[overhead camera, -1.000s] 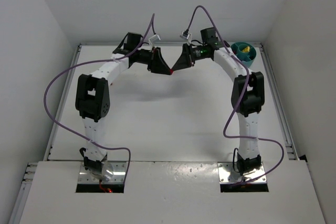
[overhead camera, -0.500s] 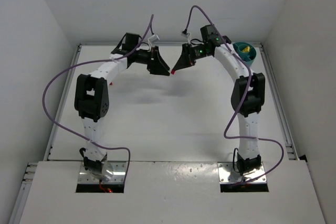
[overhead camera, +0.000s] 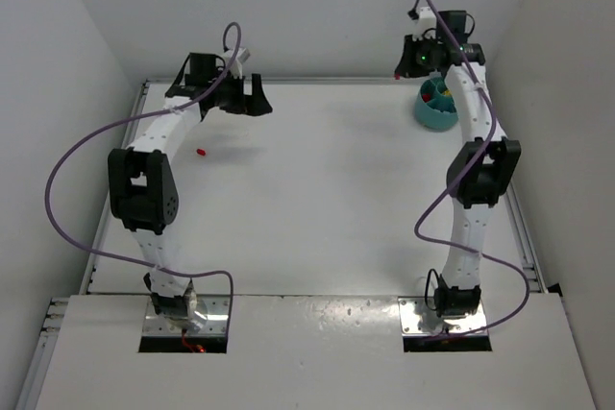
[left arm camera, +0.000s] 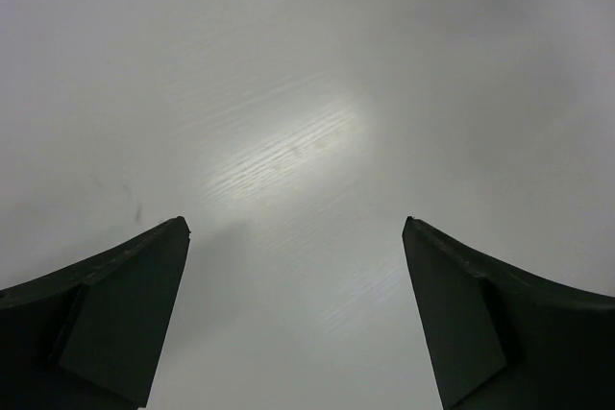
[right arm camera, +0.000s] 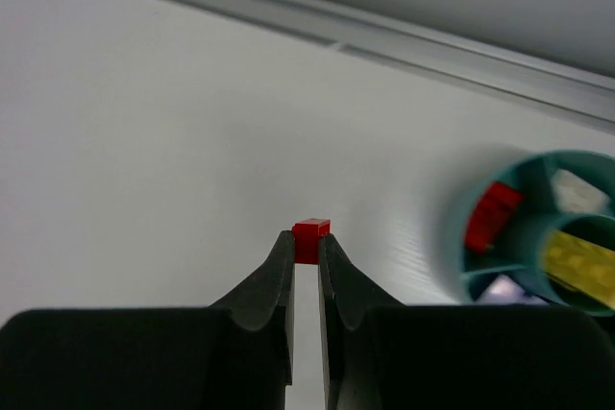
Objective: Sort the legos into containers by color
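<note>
One red lego (right arm camera: 311,234), squarish so long axis unclear, pokes past the tips of the right gripper (right arm camera: 306,249) clamped on it just beside the tub (right arm camera: 454,237), a loose lego (overhead camera: 201,152) lies well left of the tub, left gripper (left arm camera: 295,228) jaws wide apart there.

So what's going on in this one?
Two arms are sorting small bricks by color into a divided teal tub. The right hand is shut on a red brick, held just beside the tub, where one compartment has a red piece and another a yellow one. The left hand is open and empty above the table. A second red brick lies loose on the table near the left arm.
</note>
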Robot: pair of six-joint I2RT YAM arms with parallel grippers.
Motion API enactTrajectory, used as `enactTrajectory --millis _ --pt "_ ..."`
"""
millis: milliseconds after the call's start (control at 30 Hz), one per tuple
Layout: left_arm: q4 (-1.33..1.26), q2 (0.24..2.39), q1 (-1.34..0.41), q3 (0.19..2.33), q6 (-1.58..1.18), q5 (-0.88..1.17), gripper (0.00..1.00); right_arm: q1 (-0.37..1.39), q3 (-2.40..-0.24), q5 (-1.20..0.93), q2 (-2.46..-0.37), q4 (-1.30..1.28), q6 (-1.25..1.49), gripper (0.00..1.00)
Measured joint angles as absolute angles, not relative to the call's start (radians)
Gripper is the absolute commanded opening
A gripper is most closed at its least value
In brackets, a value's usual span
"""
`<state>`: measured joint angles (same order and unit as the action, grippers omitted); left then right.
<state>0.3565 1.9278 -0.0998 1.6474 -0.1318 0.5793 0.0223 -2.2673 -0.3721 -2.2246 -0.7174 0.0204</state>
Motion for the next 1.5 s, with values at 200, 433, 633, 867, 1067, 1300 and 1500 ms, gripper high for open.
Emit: enactTrajectory --millis 200,433,633,867,1067,1300,1500 --pt "0.401 1.896 -0.105 1.665 -0.125 0.314 1.0 -0.041 -2.309 -0.147 -2.275 -0.656 0.025 0.0" --pt "0.421 1.896 -0.105 1.664 -0.197 0.068 1.0 -0.043 -2.336 -0.045 -2.387 -0.634 0.015 0.0" --pt "0.429 1.896 -0.105 1.664 -0.192 0.027 1.0 -0.044 -2.356 0.012 -2.436 -0.624 0.001 0.0" --pt "0.431 1.895 -0.105 1.661 -0.168 0.017 1.0 -0.051 -2.381 0.066 -2.451 -0.598 -0.01 0.0" --pt "0.432 1.894 -0.105 1.661 -0.139 -0.01 1.0 -0.051 -2.381 0.102 -2.452 -0.598 -0.025 0.0" --pt "0.433 1.894 -0.105 1.66 -0.114 -0.052 1.0 -0.051 -2.381 0.107 -2.452 -0.6 -0.034 0.3" --pt "0.437 1.892 -0.104 1.637 -0.091 -0.049 1.0 -0.051 -2.381 0.105 -2.452 -0.605 -0.046 0.43"
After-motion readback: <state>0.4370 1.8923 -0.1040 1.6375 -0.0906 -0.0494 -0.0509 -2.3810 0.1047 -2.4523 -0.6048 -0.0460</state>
